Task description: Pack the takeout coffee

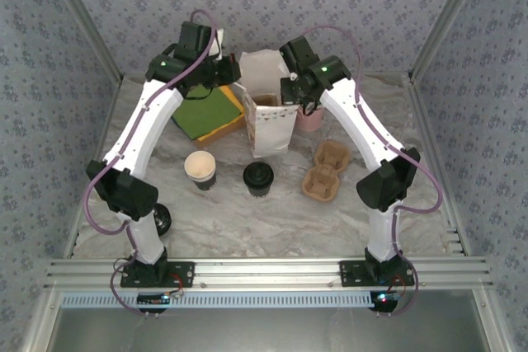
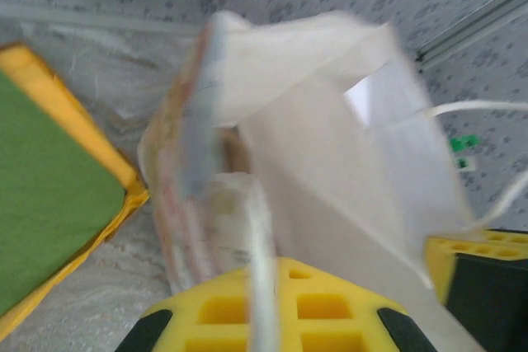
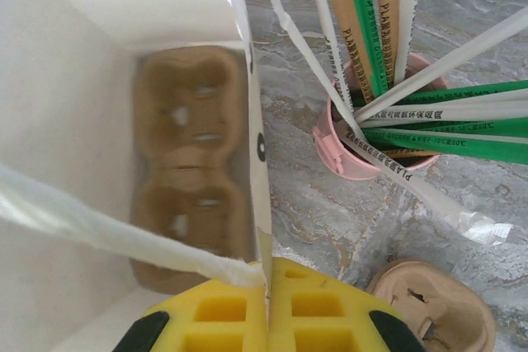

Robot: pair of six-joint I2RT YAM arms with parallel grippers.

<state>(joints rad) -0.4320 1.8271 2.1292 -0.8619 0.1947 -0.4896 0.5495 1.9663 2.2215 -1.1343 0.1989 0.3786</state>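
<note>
While both arms reached to the back of the table, each pinched one side of the white bag (image 1: 271,129), likely to pull its mouth wide so a cup could go in. At the left of the top view lay a green pad (image 1: 205,113) with a yellow rim. Next to it, the left gripper (image 1: 224,72) was shut on the bag's left rim. Its wrist view was blurry, but a white handle strip ran down between its yellow fingers (image 2: 330,286). In the lower middle, in front of the bag, stood an open cup (image 1: 200,169). To its right stood the coffee (image 1: 258,179) with its black lid, not packed yet. The right gripper (image 3: 266,286) was shut tight on the bag's right wall. A brown tray (image 3: 194,154) sat at the bottom of the bag, maybe to hold the cup steady. Right of the bag, a pink cup (image 3: 371,150) held straws (image 3: 462,113). Their brown wrappers read "PLA"; the rest was too small to read.
</note>
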